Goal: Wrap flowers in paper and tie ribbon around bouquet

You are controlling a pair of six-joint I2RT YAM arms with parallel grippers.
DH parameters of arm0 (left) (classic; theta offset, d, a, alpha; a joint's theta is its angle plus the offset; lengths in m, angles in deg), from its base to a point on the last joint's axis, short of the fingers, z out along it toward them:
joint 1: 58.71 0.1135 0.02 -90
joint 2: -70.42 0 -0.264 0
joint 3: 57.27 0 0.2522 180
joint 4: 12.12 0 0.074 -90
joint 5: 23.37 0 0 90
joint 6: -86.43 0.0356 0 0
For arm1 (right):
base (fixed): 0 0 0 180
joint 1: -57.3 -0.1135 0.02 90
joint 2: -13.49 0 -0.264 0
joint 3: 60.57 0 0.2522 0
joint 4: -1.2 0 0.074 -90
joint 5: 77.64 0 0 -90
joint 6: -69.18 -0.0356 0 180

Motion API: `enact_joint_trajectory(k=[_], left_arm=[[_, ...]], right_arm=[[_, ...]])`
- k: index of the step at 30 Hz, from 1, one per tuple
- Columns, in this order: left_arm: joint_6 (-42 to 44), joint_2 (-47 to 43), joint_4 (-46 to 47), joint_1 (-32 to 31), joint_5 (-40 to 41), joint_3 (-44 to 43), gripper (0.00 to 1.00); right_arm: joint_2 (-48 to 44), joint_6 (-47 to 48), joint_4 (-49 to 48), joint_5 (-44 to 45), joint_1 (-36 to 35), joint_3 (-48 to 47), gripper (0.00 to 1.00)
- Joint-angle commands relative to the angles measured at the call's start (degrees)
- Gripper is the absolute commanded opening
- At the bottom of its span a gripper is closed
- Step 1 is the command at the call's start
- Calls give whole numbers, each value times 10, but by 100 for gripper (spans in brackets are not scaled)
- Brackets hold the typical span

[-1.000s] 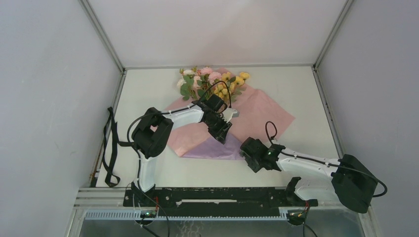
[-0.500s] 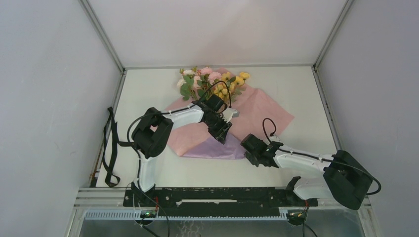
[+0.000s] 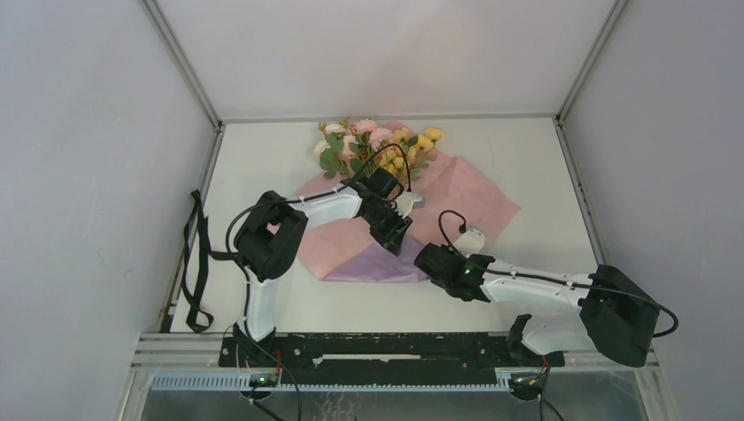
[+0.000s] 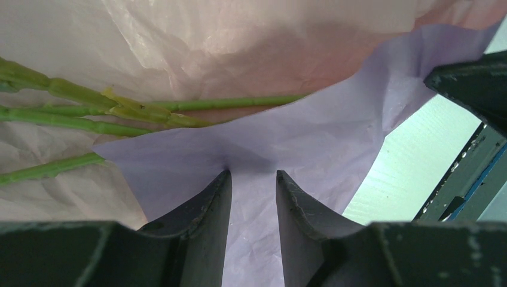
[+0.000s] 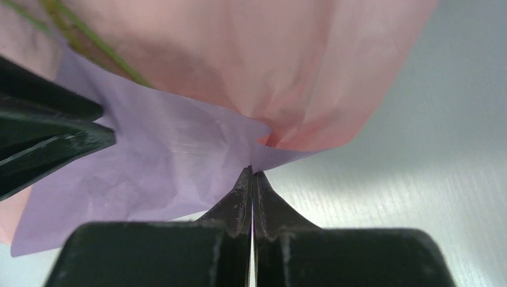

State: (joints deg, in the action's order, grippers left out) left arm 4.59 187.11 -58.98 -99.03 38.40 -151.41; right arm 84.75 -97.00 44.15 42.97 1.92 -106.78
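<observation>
- left gripper (image 4: 251,174): jaws partway apart, tips resting on the lilac flap of the paper (image 4: 311,137), nothing pinched that I can see
- flowers (image 3: 377,140) lie on the paper's pink side, blooms toward the far end of the table (image 3: 263,158)
- right gripper (image 5: 252,170): clamped tight on the paper's lilac edge

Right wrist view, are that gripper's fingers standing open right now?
No, the right gripper is shut, its fingers pressed together on the lilac edge of the paper.
</observation>
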Motion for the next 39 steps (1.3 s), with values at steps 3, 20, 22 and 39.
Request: enact_joint_trajectory(k=[3,20,22,39], left_arm=[[21,12,-5,5,42,-7,40],[32,-90,-81,-3,-35,-28,50],[28,-78,-87,-10,-59,-30,50],[-45,98,-92,-34,13,-154,49]], right_arm=[[15,121,-3,105,-34,-56,0],[38,157,24,174,-72,-96,0],[37,158,23,175,-73,-96,0],[28,262,-25,213,-109,-97,0]])
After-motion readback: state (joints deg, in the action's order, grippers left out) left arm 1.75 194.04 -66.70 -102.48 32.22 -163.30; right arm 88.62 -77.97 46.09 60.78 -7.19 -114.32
